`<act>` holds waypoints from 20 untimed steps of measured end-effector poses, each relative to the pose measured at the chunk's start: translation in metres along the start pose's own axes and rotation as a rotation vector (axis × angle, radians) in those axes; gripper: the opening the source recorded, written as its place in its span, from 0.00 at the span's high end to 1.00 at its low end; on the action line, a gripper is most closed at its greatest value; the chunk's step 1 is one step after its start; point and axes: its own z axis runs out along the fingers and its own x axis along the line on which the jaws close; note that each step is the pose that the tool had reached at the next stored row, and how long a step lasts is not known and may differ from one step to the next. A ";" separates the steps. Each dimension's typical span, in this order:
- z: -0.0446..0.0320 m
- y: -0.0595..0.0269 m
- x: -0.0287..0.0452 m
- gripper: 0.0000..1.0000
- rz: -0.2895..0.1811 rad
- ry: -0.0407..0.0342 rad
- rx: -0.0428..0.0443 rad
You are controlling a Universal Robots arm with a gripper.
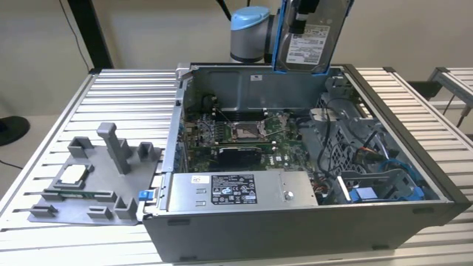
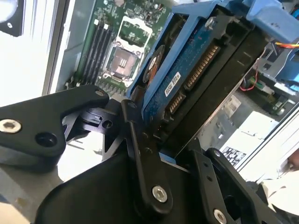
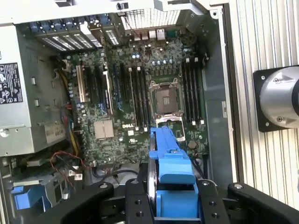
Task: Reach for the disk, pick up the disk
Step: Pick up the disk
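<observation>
In the exterior view the open computer case (image 1: 296, 166) stands on the bench (image 1: 126, 94) and the disk (image 1: 310, 36) hangs upright above it at the upper middle of the frame, while the second wrist view shows the pincer (image 2: 163, 140) clamped on the disk's blue-railed edge.

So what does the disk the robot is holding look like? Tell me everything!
The disk is a flat silver metal box with a white printed label on one face and blue plastic rails along its edges. It hangs upright, lifted above the open computer case. In the second wrist view its blue circuit-board side and connectors show. The gripper is shut on it, black fingers pressing its sides.
</observation>
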 end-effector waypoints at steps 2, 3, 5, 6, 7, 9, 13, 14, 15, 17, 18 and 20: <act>-0.0001 -0.0068 -0.0010 1.00 0.000 0.0002 -0.0003; -0.0002 -0.0103 -0.0015 1.00 0.000 0.0002 -0.0003; -0.0002 -0.0174 -0.0026 1.00 0.000 0.0001 -0.0006; -0.0002 -0.0211 -0.0031 1.00 0.000 0.0001 -0.0008; -0.0003 -0.0248 -0.0036 1.00 0.000 0.0003 -0.0009; -0.0004 -0.0326 -0.0048 1.00 0.000 0.0003 -0.0013; -0.0005 -0.0472 -0.0069 1.00 0.000 0.0003 -0.0020; -0.0005 -0.0508 -0.0075 1.00 0.000 0.0003 -0.0021; -0.0006 -0.0540 -0.0080 1.00 0.000 0.0003 -0.0022; -0.0006 -0.0605 -0.0089 1.00 0.000 0.0003 -0.0024; -0.0007 -0.0636 -0.0094 1.00 0.000 0.0004 -0.0024; -0.0008 -0.0696 -0.0103 1.00 0.000 0.0005 -0.0025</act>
